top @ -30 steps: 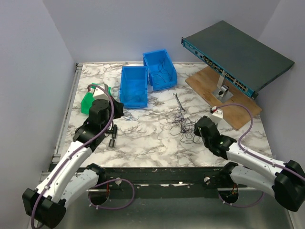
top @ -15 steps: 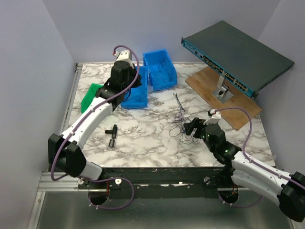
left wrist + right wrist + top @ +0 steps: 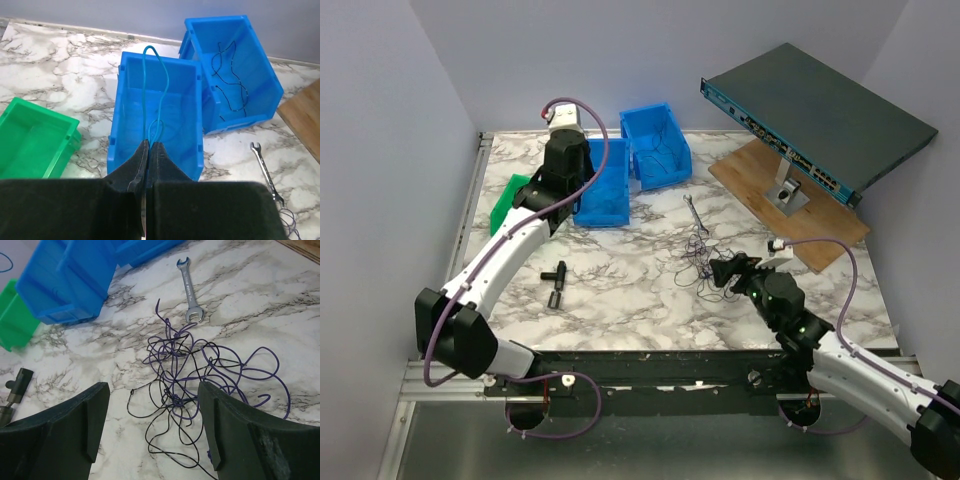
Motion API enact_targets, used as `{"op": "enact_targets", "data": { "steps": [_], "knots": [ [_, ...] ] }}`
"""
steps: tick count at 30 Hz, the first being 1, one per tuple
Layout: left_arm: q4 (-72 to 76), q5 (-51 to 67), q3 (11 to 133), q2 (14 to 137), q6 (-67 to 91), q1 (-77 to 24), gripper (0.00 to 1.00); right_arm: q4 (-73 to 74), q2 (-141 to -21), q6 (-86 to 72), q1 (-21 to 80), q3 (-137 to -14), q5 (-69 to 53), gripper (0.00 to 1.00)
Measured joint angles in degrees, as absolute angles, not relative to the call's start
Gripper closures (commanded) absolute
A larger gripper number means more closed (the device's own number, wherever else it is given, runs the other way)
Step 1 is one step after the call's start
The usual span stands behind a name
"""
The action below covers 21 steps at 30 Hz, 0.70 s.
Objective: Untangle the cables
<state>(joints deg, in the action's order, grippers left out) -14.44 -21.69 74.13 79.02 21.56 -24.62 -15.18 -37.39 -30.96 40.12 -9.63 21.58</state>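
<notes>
Pinched tight in the left gripper (image 3: 149,146): one thin blue cable (image 3: 145,85), looped up and back down to the closed fingertips. Hangs above the open blue bin (image 3: 121,105), the loop showing against the bin's floor; hard to tell from the left wrist view whether touching that floor or held clear of it. Just beside that bin, toward the right arm's side and set at an angle, a second blue bin (image 3: 260,60) with a few black cables (image 3: 227,75) lying loose inside. On the other side, apart from both, a green bin (image 3: 30,135). Farther along the marble table (image 3: 620,290), near the right arm, the main tangle (image 3: 195,365): purple-blue and black cables knotted together in curls, flat on the table, a couple of black strands straying toward the near edge. Spread wide apart and holding nothing, the right gripper (image 3: 152,405), poised low just short of the tangle, the knot framed between its two fingers. Just beyond the tangle, a silver wrench (image 3: 188,282), its ring end nearly touching the outermost purple loop. Toward the left arm's side, well apart from the tangle, a small black T-shaped piece (image 3: 556,280) on the table. At the far right corner, on a wooden board (image 3: 790,205), a dark network switch (image 3: 820,110) propped at a tilt.
</notes>
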Motion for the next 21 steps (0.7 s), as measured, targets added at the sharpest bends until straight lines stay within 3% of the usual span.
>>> {"op": "enact_targets", "data": {
  "steps": [6, 7, 8, 9, 10, 11, 12, 17, 21],
  "knots": [
    [-11.7, -22.7, 78.6, 88.9, 18.5, -23.3, 1.00, -15.6, -35.7, -31.0, 40.1, -8.9, 21.6, 0.22],
    [-11.6, -22.7, 79.5, 90.7, 18.2, -23.1, 0.95, -15.6, -35.6, -31.0, 40.1, -8.8, 21.6, 0.22],
    [-11.5, -22.7, 80.5, 92.7, 17.7, -22.8, 0.86, -15.6, -35.4, -31.0, 40.1, -8.6, 21.6, 0.22],
    [-11.5, -22.7, 81.6, 94.7, 17.2, -22.5, 0.62, -15.6, -35.3, -31.0, 40.1, -8.6, 21.6, 0.22],
    [-11.6, -22.7, 82.7, 96.6, 16.9, -22.2, 0.30, -15.7, -35.2, -31.0, 40.1, -8.5, 21.6, 0.22],
    [-11.9, -22.5, 84.0, 98.6, 16.6, -22.0, 0.09, -15.7, -35.2, -31.0, 40.1, -8.5, 21.6, 0.22],
    [-12.5, -22.2, 85.1, 100.0, 16.5, -21.7, 0.03, -15.7, -35.2, -31.0, 40.1, -8.5, 21.6, 0.22],
    [-18.0, -18.8, 90.8, 103.9, 18.2, -20.6, 0.01, -15.8, -35.4, -31.0, 40.1, -8.5, 21.7, 0.22],
    [-19.8, -15.3, 87.9, 99.9, 20.9, -20.5, 0.01, -15.8, -36.6, -31.0, 40.1, -8.5, 22.6, 0.22]
  ]
}}
